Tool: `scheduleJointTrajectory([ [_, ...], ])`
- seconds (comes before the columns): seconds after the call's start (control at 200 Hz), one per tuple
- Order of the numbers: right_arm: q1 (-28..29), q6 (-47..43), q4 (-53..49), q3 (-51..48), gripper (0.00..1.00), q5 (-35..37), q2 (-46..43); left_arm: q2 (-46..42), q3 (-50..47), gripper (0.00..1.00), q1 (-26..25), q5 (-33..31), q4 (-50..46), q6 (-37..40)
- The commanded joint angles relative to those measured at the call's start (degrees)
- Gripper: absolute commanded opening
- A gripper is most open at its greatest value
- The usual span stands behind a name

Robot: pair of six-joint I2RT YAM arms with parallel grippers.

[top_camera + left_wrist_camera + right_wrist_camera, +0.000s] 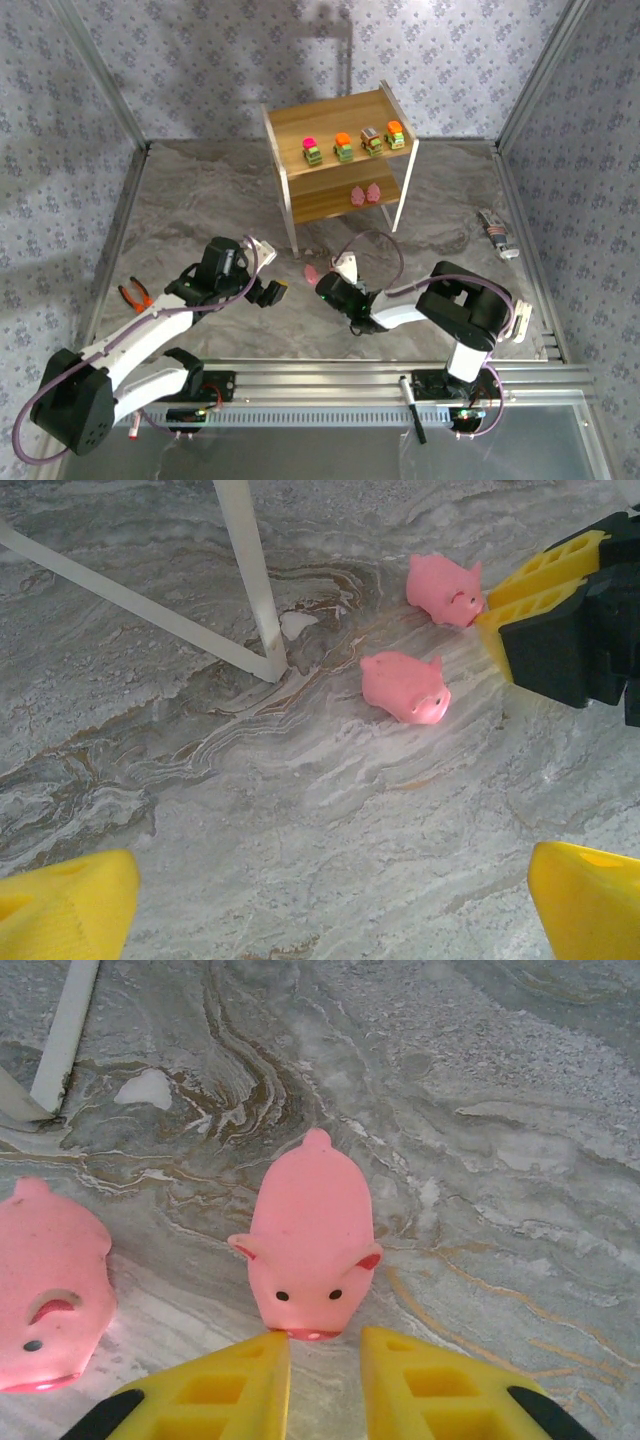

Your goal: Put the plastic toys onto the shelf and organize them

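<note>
While the shelf was half stocked, this is how each view looked:

Top view: the shelf (340,150) stood at the far side of the tabletop (200,200). Four cars (354,144) sat in a row on its upper tier, two pink pigs (365,193) on the lower.

Left wrist view: left hand (330,895) hovered with fingers wide apart, nothing between them. Two loose pigs lay near the shelf's white leg (250,580).

Right wrist view: right hand (325,1380) had its yellow fingers nearly together, tips right at the snout of one pig (310,1240). Looked like touching, not clamped. Second pig (45,1285) lay just beside, to the left.

Step, my guess: picking up a loose pig.

Next move: probably spreading the fingers around the body before lifting to the lower tier.
</note>
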Motion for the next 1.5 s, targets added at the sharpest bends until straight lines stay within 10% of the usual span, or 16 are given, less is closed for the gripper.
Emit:
scheduleJointTrajectory([
  [0.0, -0.7, -1.6, 0.7, 0.7, 0.24, -0.2, 0.4, 0.3, 2.0, 1.0, 0.0, 1.4, 1.4, -0.5],
  [0.205, -1.4, -2.7, 1.3, -1.0, 0.22, -1.3, -1.1, 0.6, 2.2, 1.0, 0.0, 1.4, 1.6, -0.5],
  [0.485, -1.6, -4.4, 1.0, -1.7, 0.49, -3.0, -2.2, 1.1, 2.2, 1.0, -0.1, 1.4, 2.3, -0.5],
  [1.494, -6.3, -9.0, 2.9, 2.2, 0.42, -7.2, 0.9, 1.7, 2.4, 1.0, -0.1, 1.2, 3.0, -0.6],
])
